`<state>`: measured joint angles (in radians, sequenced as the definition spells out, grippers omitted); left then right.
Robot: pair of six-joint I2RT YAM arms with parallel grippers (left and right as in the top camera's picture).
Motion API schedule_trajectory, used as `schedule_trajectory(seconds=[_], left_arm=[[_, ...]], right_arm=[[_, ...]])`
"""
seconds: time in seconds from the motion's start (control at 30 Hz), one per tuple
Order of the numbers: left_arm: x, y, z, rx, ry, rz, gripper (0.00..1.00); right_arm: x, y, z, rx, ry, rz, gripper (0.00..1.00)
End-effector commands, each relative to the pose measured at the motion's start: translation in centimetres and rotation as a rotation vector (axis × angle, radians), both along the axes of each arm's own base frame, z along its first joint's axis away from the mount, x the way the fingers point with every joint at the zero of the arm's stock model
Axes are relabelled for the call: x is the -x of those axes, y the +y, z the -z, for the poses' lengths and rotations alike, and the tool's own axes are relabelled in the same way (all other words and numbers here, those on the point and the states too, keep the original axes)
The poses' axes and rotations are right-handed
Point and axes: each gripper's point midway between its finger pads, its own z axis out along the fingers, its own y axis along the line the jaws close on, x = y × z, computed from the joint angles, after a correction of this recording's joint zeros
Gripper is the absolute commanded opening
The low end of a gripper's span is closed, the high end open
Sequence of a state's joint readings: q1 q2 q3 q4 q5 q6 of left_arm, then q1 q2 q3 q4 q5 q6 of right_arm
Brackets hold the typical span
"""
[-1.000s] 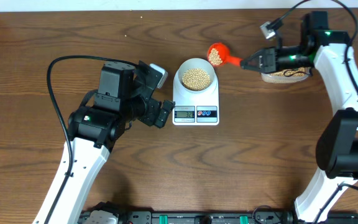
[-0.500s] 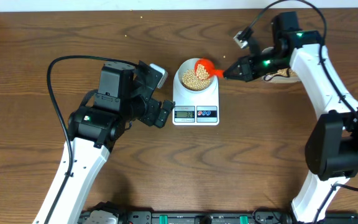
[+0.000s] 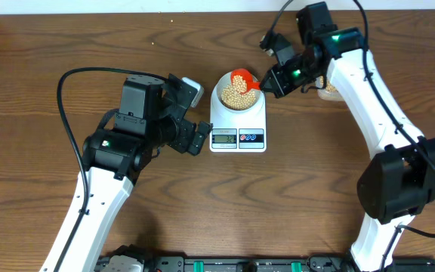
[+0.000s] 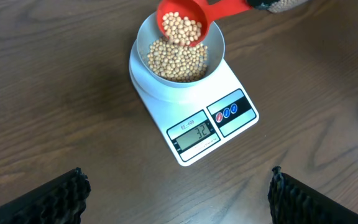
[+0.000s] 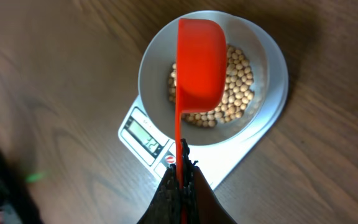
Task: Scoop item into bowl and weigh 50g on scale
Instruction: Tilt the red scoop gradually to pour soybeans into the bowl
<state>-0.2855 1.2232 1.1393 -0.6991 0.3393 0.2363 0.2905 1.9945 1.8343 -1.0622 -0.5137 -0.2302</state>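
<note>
In the upper centre of the overhead view, the right end effector (image 3: 273,81) is clamped tight on the handle of a red scoop (image 3: 242,78), which it holds over the bowl (image 4: 140,43). Beans (image 4: 178,61) fill the bowl's bottom, and more lie in the scoop. The bowl sits on the scale (image 4: 244,78). The left end effector (image 4: 179,196) gapes wide and empty above the worktop (image 4: 55,93).

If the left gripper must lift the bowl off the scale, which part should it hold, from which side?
Probably the bowl by its thin rim, one finger inside, one outside, from the side facing the left gripper: beans lie below the rim there, and the red scoop hangs over the far edge.
</note>
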Motion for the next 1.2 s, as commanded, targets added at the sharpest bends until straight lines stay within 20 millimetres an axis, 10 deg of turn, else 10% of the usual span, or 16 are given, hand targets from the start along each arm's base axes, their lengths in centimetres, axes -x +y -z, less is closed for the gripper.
schedule_trajectory(seconds=[0.0,1.17], left_arm=[[0.15,-0.22,0.09,0.006,0.005,0.011,0.94],[0.15,-0.22,0.09,0.006,0.005,0.011,0.94]], right_arm=[[-0.41,-0.01,-0.65,0.05,-0.042,0.011,0.01],[-0.59,0.43,-1.08,0.133,-0.138,-0.056,0.01]])
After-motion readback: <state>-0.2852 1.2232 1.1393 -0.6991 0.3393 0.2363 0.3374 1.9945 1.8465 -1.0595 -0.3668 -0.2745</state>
